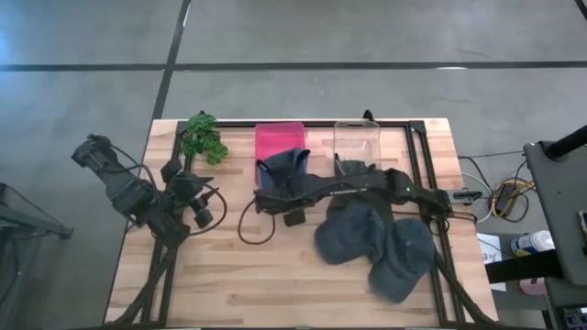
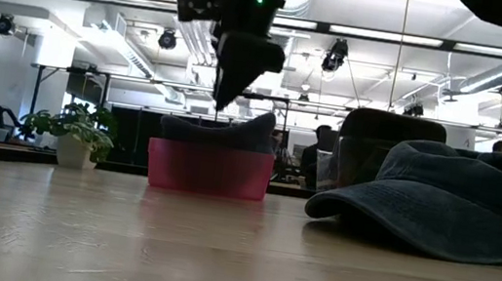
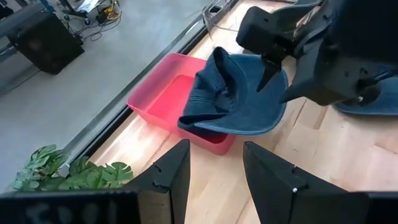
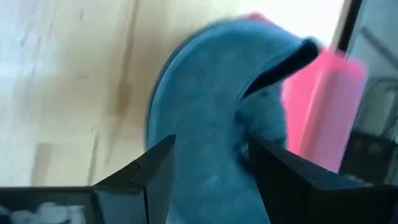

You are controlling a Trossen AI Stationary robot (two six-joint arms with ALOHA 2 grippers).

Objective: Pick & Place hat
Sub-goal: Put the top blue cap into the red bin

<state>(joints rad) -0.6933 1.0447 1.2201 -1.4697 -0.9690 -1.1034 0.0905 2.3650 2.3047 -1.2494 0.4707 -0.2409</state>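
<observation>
High view: your right gripper (image 1: 272, 197) sits mid-frame at the pink bin (image 1: 275, 137), where a blue hat (image 1: 284, 168) drapes over the near rim. Two more hats (image 1: 376, 243) lie lower right.
Left wrist view: left gripper (image 3: 214, 171) jaws part open, empty (parked left).
Right wrist view: right fingers (image 4: 152, 171) apart, hat between them.

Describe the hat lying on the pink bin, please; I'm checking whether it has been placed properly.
The hat is dark blue denim-looking cloth with a stitched brim. It lies crumpled and tilted over the pink bin, crown partly inside, brim hanging past the bin's near wall over the table. The right arm's tool is right at the brim with its fingers apart, one on each side of the cloth; actual contact cannot be told. Nothing else touches the hat.
</observation>
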